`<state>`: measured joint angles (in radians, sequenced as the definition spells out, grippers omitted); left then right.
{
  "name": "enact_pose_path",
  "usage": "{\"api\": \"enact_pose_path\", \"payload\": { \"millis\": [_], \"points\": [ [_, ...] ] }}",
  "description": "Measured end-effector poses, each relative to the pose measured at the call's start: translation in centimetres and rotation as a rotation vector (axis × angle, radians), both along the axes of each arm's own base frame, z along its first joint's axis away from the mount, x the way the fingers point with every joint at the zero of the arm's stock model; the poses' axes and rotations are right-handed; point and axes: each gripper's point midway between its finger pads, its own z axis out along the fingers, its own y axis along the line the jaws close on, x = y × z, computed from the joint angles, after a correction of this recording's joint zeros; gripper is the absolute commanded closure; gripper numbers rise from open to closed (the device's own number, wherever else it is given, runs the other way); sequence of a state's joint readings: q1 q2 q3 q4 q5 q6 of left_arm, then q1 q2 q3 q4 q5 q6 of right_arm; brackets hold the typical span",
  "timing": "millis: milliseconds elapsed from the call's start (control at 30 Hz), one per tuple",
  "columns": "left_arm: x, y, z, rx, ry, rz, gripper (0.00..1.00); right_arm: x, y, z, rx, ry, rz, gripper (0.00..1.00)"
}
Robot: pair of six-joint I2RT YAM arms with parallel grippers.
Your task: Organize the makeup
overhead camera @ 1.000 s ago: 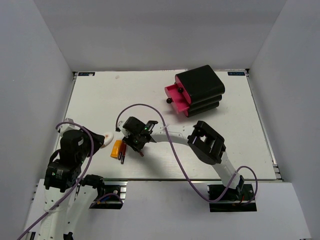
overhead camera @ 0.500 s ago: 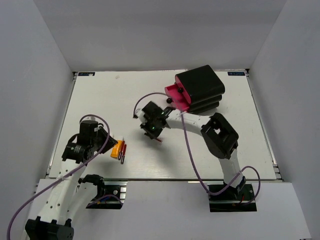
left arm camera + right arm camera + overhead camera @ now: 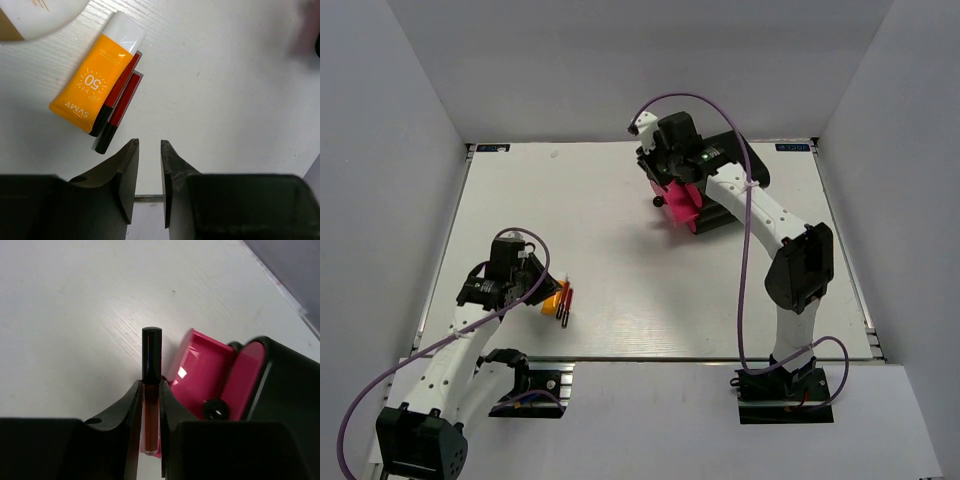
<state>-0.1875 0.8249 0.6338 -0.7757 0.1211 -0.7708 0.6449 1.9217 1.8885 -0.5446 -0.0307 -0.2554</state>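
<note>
Makeup cluster [image 3: 559, 300] sits near-left on tabletop [image 3: 620, 240]: orange tube [image 3: 95, 75] w/ white cap, two red pencils [image 3: 121, 92] lying side by side along its edge, nearer one touching it. White-tan piece [image 3: 35, 12] just beyond tube's cap end, cut off by frame edge. L fingers [image 3: 125, 175] hover beside this cluster. Narrow gap btw them, nothing in it, bare tabletop underneath. One item well apart from the rest: dark red gloss tube [image 3: 151, 352], black cap, clamped btw R fingers [image 3: 131, 412], cap end sticking out past the tips. R fingers are at far right by black box [image 3: 290, 390], next to its pulled-out pink drawer [image 3: 200, 367]. Tube touching drawer or not: can't tell.
</note>
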Motion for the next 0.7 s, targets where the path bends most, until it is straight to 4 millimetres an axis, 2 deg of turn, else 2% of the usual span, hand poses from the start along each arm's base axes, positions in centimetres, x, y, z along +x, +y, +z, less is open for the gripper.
{"api": "enact_pose_path", "payload": {
  "millis": [133, 267, 433, 700],
  "points": [
    [0.0, 0.0, 0.0, 0.003, -0.004, -0.005, 0.63, 2.2, -2.4, -1.4, -0.057, -0.009, -0.092, 1.00],
    [0.0, 0.0, -0.1, 0.003, -0.006, -0.005, 0.61, 3.3, -4.0, -2.8, -0.099, -0.002, -0.143, 1.00],
    [-0.2, 0.1, -0.5, 0.001, -0.005, -0.002, 0.61, 3.7, -5.0, -3.4, -0.114, 0.003, -0.169, 1.00],
    [-0.1, 0.0, -0.8, 0.003, 0.005, -0.002, 0.60, 2.6, -6.0, -6.7, -0.165, 0.066, -0.170, 1.00]
  ]
}}
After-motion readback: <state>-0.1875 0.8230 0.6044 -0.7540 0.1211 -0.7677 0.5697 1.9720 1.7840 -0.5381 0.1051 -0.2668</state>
